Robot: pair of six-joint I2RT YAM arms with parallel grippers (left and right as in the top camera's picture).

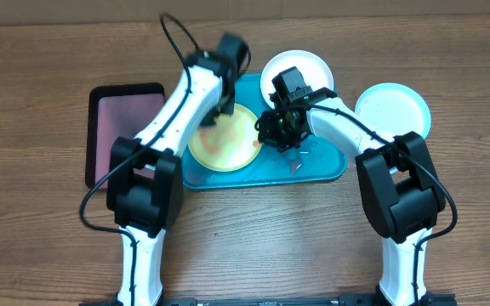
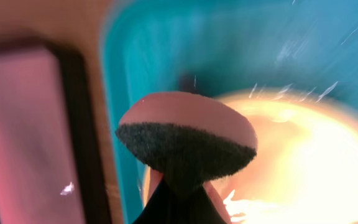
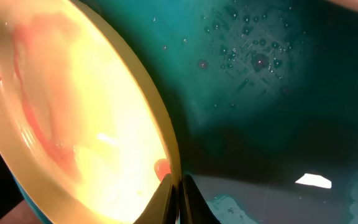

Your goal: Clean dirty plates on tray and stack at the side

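Note:
The yellow-green plate (image 1: pixel 224 138) lies on the left half of the teal tray (image 1: pixel 323 167), with red-orange smears on it. My right gripper (image 1: pixel 270 129) is shut on its right rim; the right wrist view shows the rim (image 3: pixel 160 124) pinched between the fingers (image 3: pixel 179 190). My left gripper (image 1: pixel 225 106) is shut on a pink sponge with a dark scouring side (image 2: pixel 188 140), held over the plate's upper left part (image 2: pixel 303 155). The white plate (image 1: pixel 296 72) sits on the tray's back right edge. The pale blue plate (image 1: pixel 394 109) sits to the right of it.
A black tray with a pinkish inside (image 1: pixel 117 127) lies left of the teal tray, also in the left wrist view (image 2: pixel 23 130). Water drops and small red bits lie on the teal tray's right half (image 1: pixel 300 157).

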